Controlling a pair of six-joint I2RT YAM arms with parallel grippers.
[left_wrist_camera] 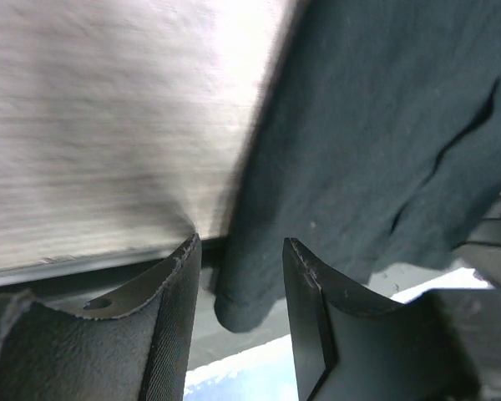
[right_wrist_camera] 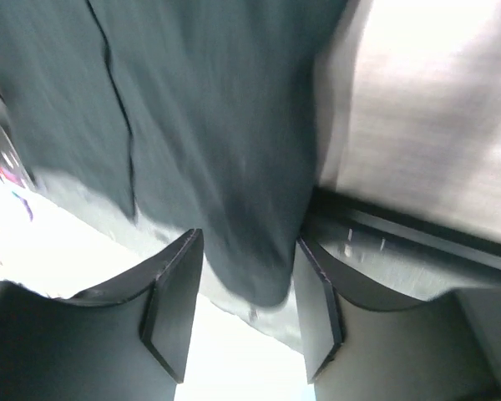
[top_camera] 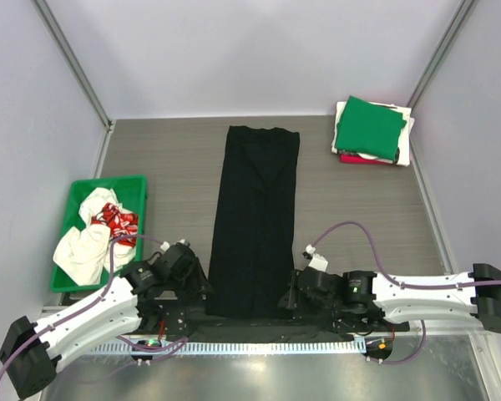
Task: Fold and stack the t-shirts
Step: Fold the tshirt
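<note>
A large black t-shirt lies folded into a long narrow strip down the middle of the table, its near end draped over the front edge. My left gripper is at the strip's near-left corner. In the left wrist view that gripper is open, with the rounded black corner hanging between the jaws, clear of both. My right gripper is at the near-right corner. In the right wrist view this gripper is open too, and the black fold sits between the jaws, close to the right finger.
A folded stack sits at the back right: a green t-shirt on top, a white one and a red one under it. A green plastic tray at the left holds crumpled white and red cloth. Walls close in the sides.
</note>
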